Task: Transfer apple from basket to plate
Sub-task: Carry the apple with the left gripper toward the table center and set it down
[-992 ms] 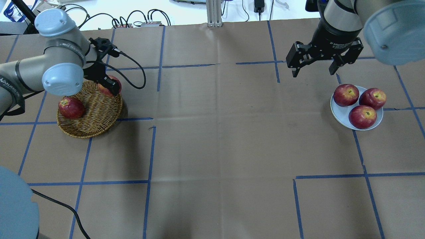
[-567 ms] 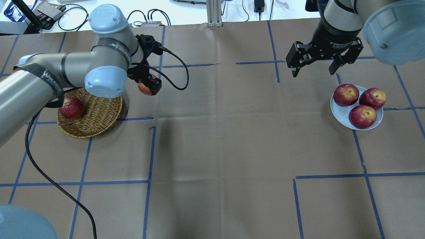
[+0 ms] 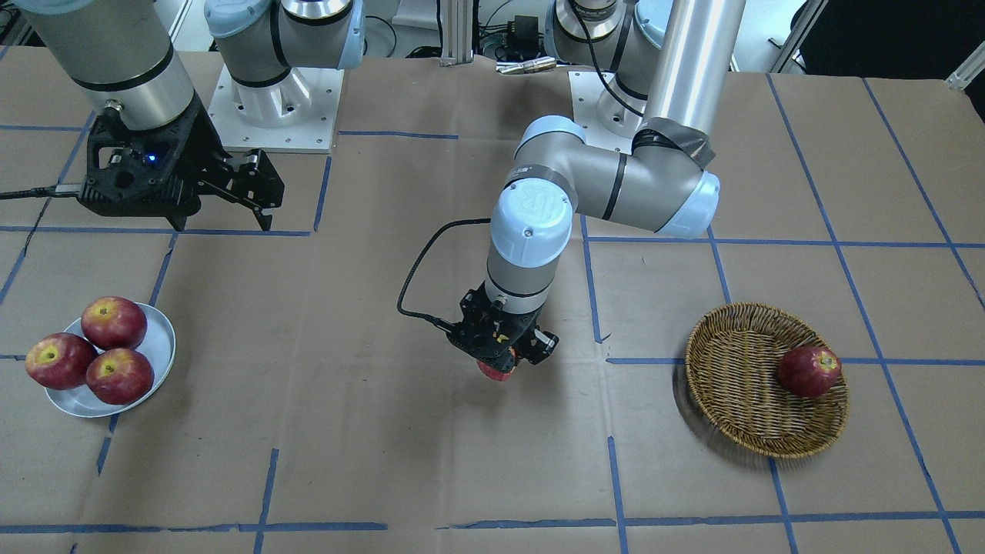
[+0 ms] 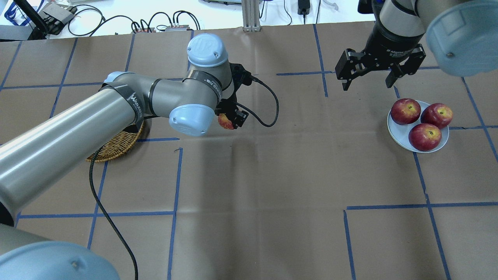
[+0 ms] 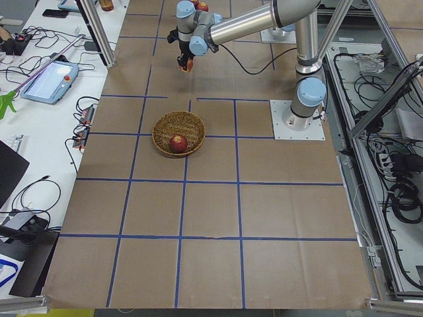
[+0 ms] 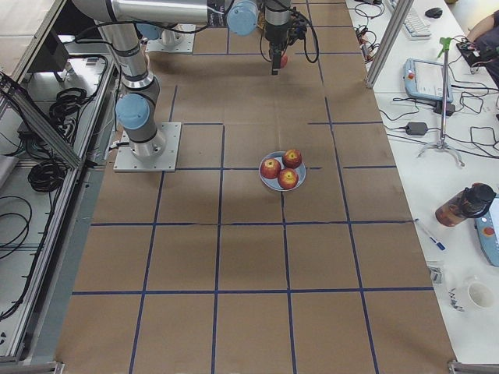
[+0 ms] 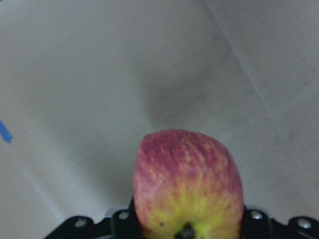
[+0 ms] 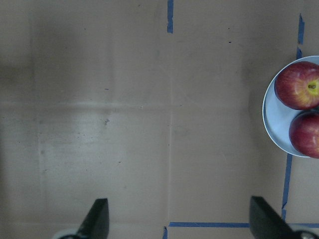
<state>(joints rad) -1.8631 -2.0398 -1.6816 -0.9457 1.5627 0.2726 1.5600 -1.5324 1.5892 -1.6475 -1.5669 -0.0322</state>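
My left gripper (image 4: 229,118) is shut on the apple (image 4: 225,121), red with yellow-orange streaks, and holds it above the table's middle, right of the basket (image 4: 116,146). The apple is at the bottom centre of the left wrist view (image 7: 187,186) and shows under the gripper in the front view (image 3: 495,370). The wicker basket (image 3: 739,381) holds a darker red apple (image 3: 808,370). The pale plate (image 4: 397,129) at the right carries three deep-red apples (image 4: 424,136). My right gripper (image 4: 367,79) is open and empty, hanging above the table behind the plate's left side; the plate shows in its wrist view (image 8: 275,119).
Blue tape lines (image 4: 177,171) cross the brown paper table. The left arm's long link (image 4: 78,132) covers most of the basket from overhead. A black cable (image 4: 268,105) loops from the left wrist. Cables and devices lie beyond the far table edge.
My left arm has carried the apple out of the basket and rightward toward the table's middle. The right arm has not moved.
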